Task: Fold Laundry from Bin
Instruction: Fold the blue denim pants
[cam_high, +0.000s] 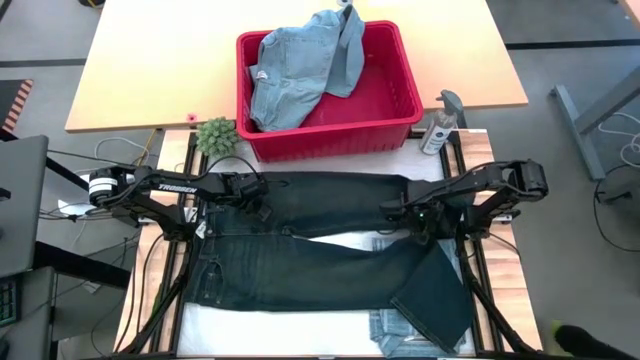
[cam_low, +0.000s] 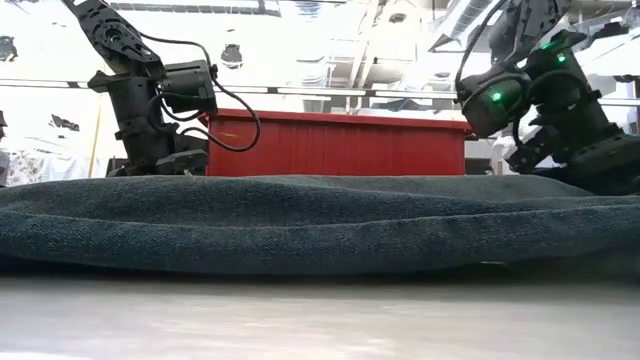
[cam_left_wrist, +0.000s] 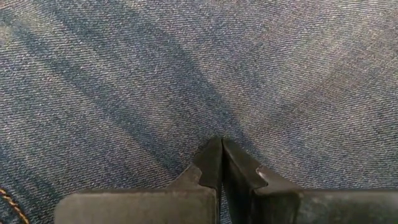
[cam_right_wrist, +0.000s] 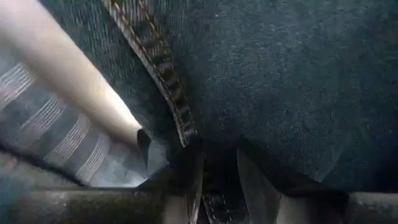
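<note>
Here, long dark navy denim trousers (cam_high: 310, 235) hide the striped shirt (cam_right_wrist: 43, 124); left gripper (cam_left_wrist: 222, 144) pressed shut, right gripper (cam_right_wrist: 214, 163) pinching the trousers' seam.

Striped shirt (cam_high: 385, 243) mostly hidden beneath dark trousers (cam_high: 320, 235), light denim piece (cam_high: 405, 335) cut off by the high view's lower edge, lower part of red bin (cam_low: 335, 145) hidden behind trousers in low view, spray bottle (cam_high: 440, 122) label too small to read
</note>
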